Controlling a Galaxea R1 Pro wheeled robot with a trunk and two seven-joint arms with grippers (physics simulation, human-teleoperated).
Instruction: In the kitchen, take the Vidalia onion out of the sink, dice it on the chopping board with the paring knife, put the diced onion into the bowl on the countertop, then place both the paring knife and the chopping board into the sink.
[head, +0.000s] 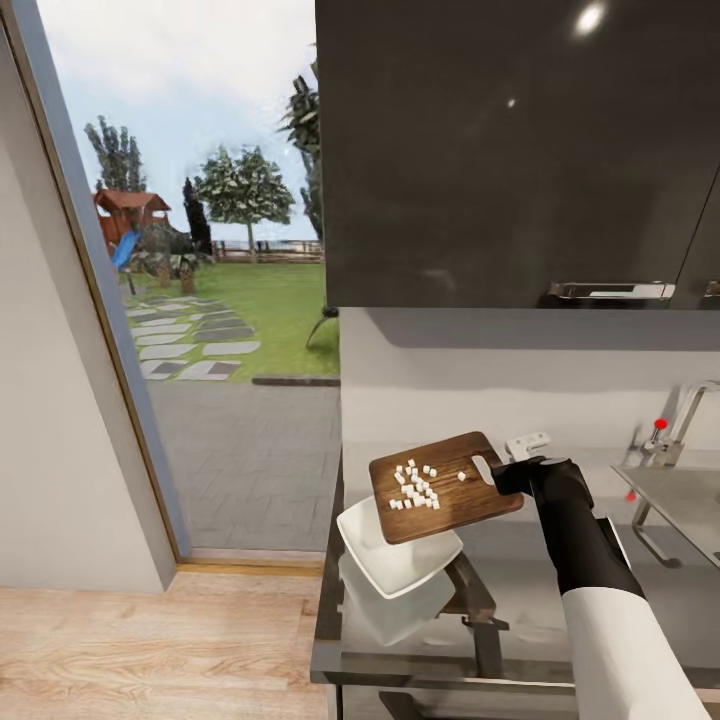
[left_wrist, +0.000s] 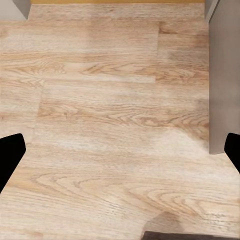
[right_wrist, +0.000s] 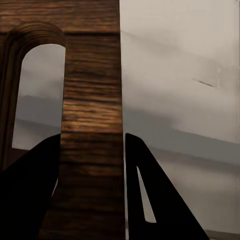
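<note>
The right gripper (head: 508, 470) grasps the grained wooden chopping board (head: 445, 487) by its slotted end, holding white onion dice (head: 416, 486) above the square white bowl (head: 385, 556). The left gripper (left_wrist: 120, 155) hangs spread over plank floor (left_wrist: 100, 100).

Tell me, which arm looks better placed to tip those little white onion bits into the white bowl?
The right. Its claw grips the chopping board at the handle end, holding it lifted above the bowl with the diced onion on top. The left claw hangs open over the wooden floor.
</note>
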